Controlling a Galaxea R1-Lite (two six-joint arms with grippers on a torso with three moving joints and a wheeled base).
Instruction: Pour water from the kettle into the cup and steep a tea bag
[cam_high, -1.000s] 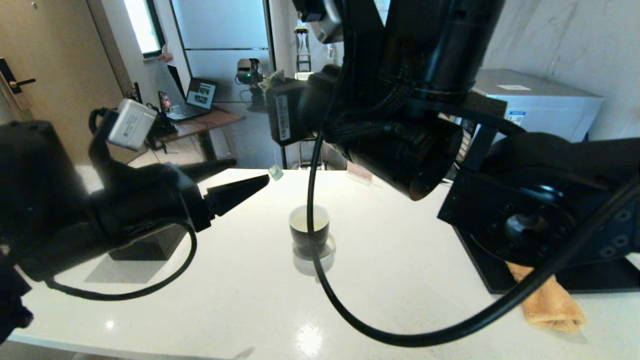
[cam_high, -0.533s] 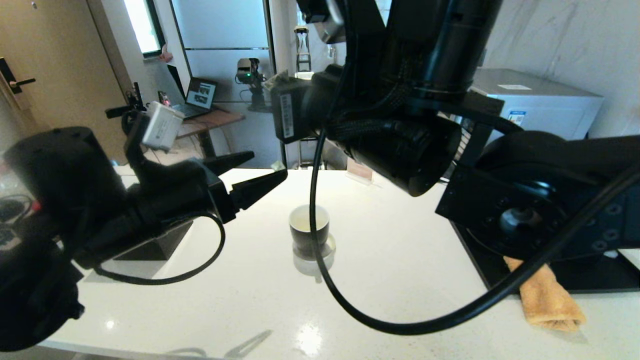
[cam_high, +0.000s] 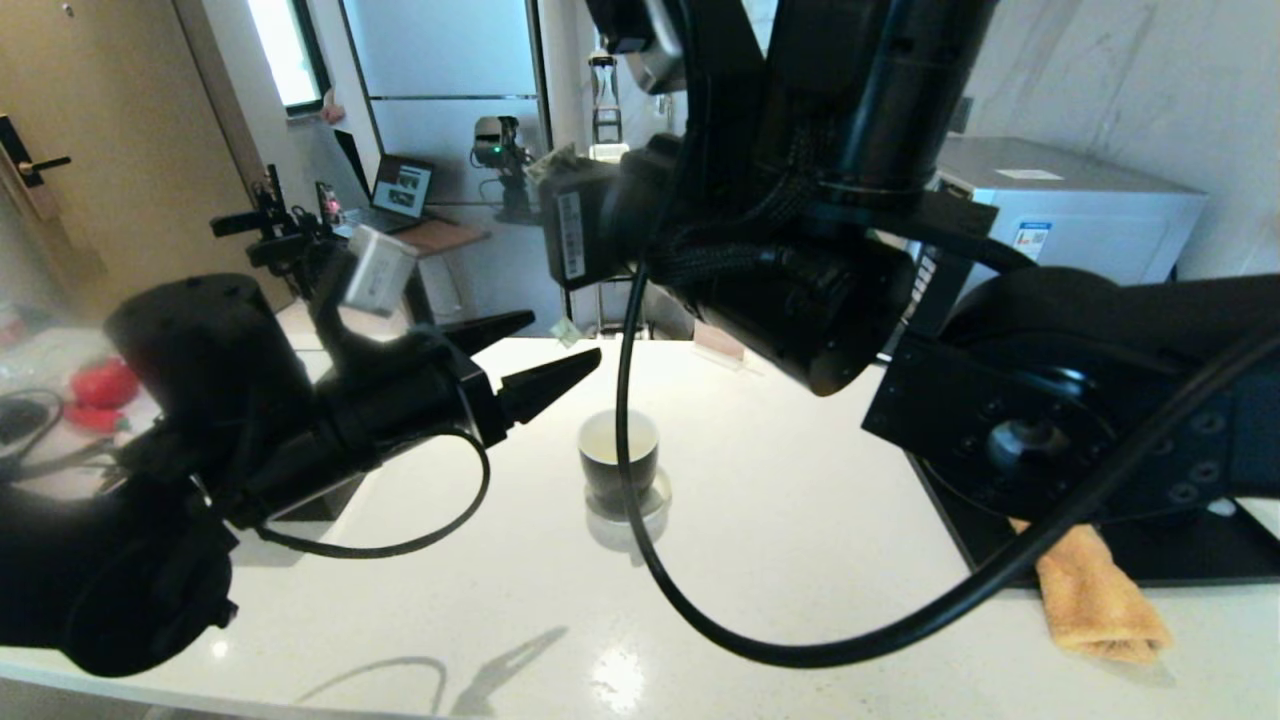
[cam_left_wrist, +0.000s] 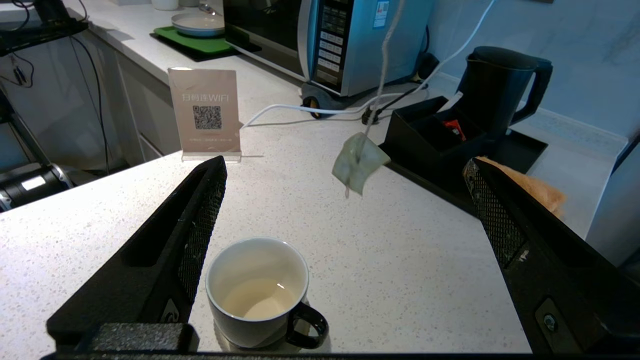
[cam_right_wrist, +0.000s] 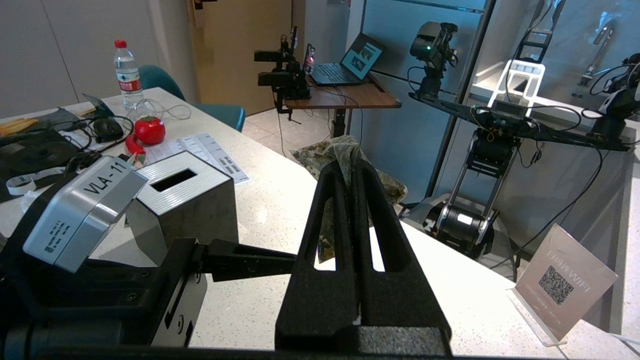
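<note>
The cup (cam_high: 620, 455) stands mid-counter, black outside and white inside, with a little pale water (cam_left_wrist: 257, 300) in its bottom. High above the counter, my right gripper (cam_right_wrist: 345, 162) is shut on the tea bag (cam_right_wrist: 340, 147). Its white string drops down to a pale green square (cam_left_wrist: 360, 162) that dangles above the counter beyond the cup (cam_left_wrist: 257, 292). My left gripper (cam_high: 565, 340) hovers open just left of the cup, level with the dangling square (cam_high: 565, 330), holding nothing. The black kettle (cam_left_wrist: 500, 85) sits at the far right on a black tray.
A black tray (cam_left_wrist: 525, 145) holds an open box with a red packet (cam_left_wrist: 452, 127). An orange cloth (cam_high: 1100, 600) lies at the tray's front edge. A WiFi sign (cam_left_wrist: 205, 112), a microwave (cam_left_wrist: 325, 40) and a grey slotted box (cam_right_wrist: 185, 200) stand around the counter.
My left arm has swung rightward toward the cup and the dangling square, with its jaws open throughout. The right arm and cup have barely moved.
</note>
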